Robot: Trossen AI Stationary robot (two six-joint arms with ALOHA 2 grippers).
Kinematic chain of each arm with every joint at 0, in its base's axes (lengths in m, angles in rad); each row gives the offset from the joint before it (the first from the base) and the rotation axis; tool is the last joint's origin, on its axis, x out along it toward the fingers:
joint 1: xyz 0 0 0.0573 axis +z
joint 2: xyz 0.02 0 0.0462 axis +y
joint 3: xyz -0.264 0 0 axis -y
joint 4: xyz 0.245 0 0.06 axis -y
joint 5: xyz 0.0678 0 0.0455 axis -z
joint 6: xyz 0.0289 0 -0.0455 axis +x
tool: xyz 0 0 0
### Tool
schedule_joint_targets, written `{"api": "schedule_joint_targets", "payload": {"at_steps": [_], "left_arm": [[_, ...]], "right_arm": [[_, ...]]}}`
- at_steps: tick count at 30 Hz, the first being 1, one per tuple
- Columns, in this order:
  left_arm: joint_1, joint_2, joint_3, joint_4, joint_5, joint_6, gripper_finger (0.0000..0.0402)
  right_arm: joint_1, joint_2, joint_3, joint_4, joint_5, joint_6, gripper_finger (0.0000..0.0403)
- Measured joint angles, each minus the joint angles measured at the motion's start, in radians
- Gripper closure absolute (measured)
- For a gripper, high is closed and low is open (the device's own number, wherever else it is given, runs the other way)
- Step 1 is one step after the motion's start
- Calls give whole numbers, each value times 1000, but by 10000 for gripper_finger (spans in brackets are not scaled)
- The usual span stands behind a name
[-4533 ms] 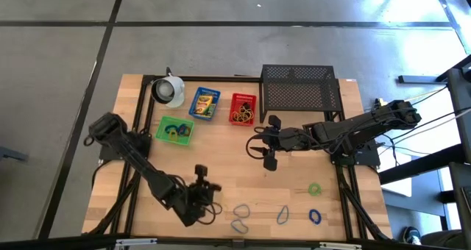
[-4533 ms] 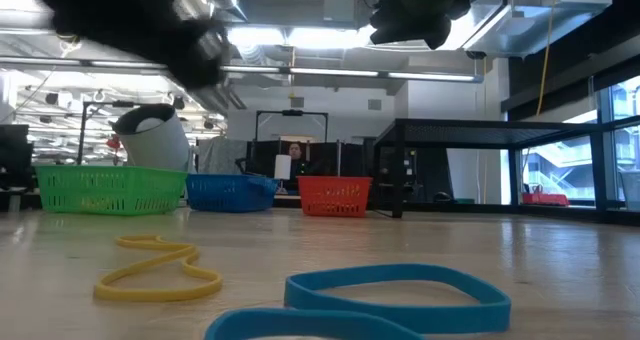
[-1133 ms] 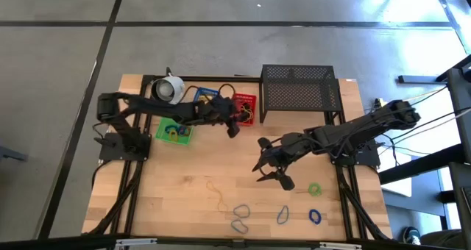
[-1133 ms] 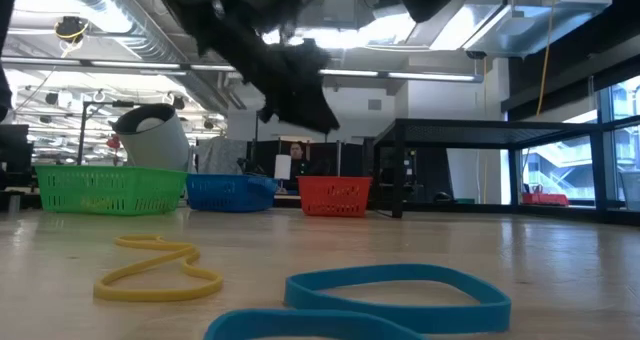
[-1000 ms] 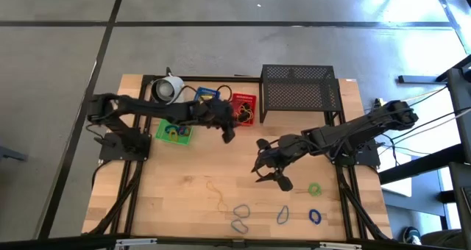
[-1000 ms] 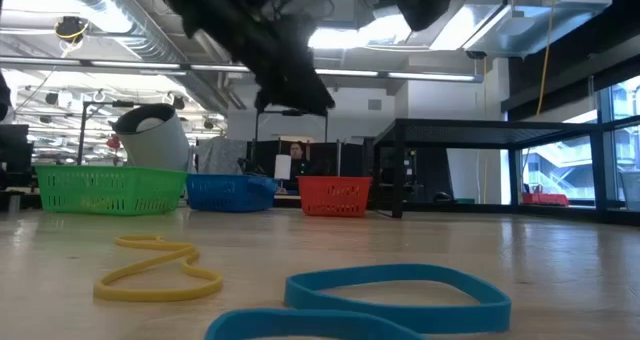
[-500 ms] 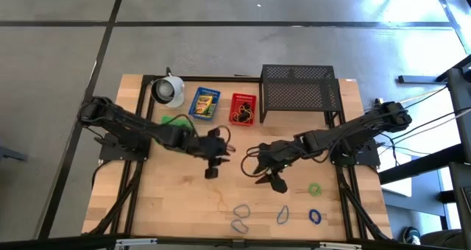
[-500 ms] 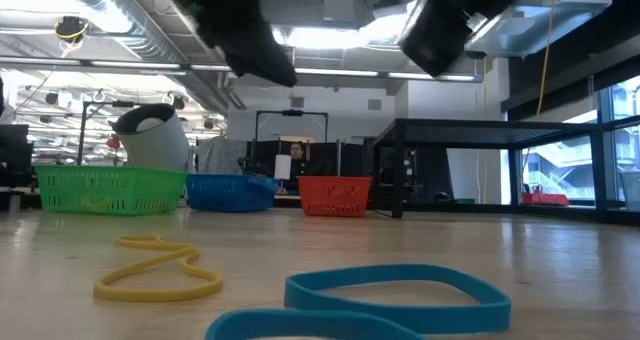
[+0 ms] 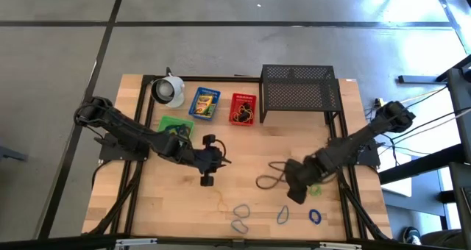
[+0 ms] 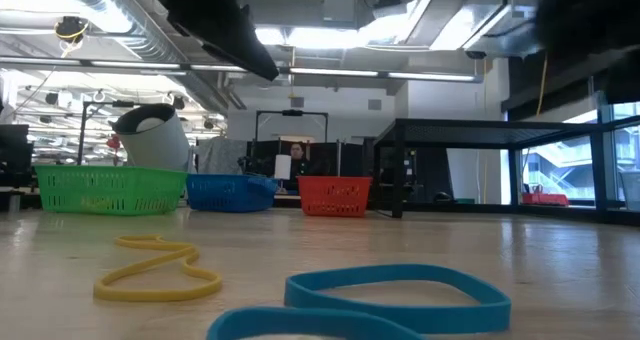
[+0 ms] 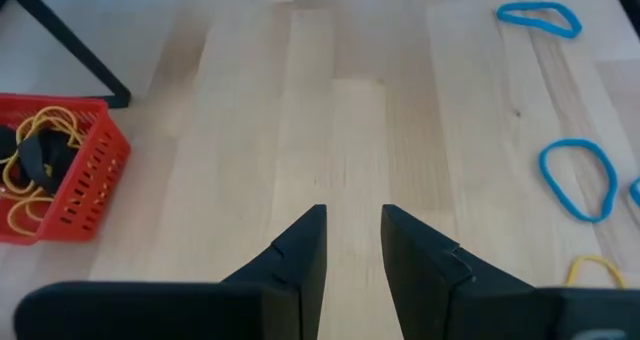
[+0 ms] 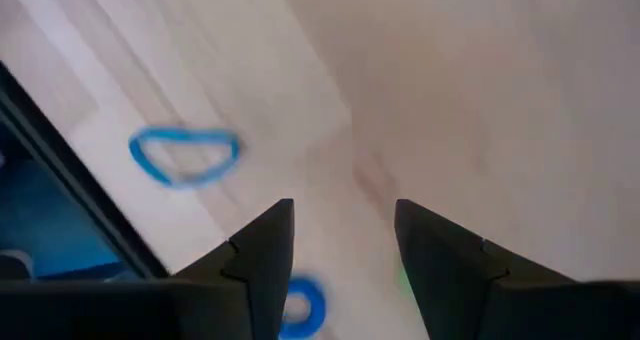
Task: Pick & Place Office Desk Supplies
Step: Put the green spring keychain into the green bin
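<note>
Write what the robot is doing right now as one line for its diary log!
left gripper: open, empty, mid-table | right gripper: open, empty, above blue rubber bands | red basket: holds bands | step: reaching for next band

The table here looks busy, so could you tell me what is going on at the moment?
Two robot arms are sorting office supplies on a wooden table. Neither holds anything. The left gripper hovers open mid-table, and the right gripper is open above the loose rubber bands near the front edge. Three small baskets sit at the back: the red basket holds rubber bands and the blue basket a crayon box.
</note>
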Motion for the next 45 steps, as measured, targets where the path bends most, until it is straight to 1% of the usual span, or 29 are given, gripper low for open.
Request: {"api": "schedule_joint_targets", "payload": {"at_steps": [2,5,8,11,13,16,19,27,29,34,36,39,45], "left_arm": [[-3,0,0,0,-7,-22,311],[-3,0,0,8,-7,-37,311],[-2,0,0,16,-7,-37,311],[-2,0,0,20,-19,-37,311],[-2,0,0,23,-32,-37,311],[-2,0,0,23,-42,-37,311],[-2,0,0,23,-51,-37,311],[-2,0,0,23,-60,-37,311],[-2,0,0,23,-60,-37,311],[-2,0,0,23,-60,-37,311],[-2,0,0,23,-60,-37,311],[-2,0,0,23,-64,-37,311],[-2,0,0,23,-83,-37,311]], "right_arm": [[56,0,0,-14,6,87,225],[127,0,0,-66,49,190,225],[169,0,0,-142,75,266,225],[182,0,-26,-145,56,304,225],[182,0,-61,-131,17,309,225],[178,0,-132,-57,-35,309,225],[177,0,-191,20,-59,309,225],[177,0,-309,304,-74,307,225],[177,-3,-332,336,-67,315,225],[177,-6,-355,341,-54,335,228],[178,-6,-357,339,-52,331,239],[178,-6,-358,331,-48,311,270],[178,-6,-362,314,-36,279,369]]}}
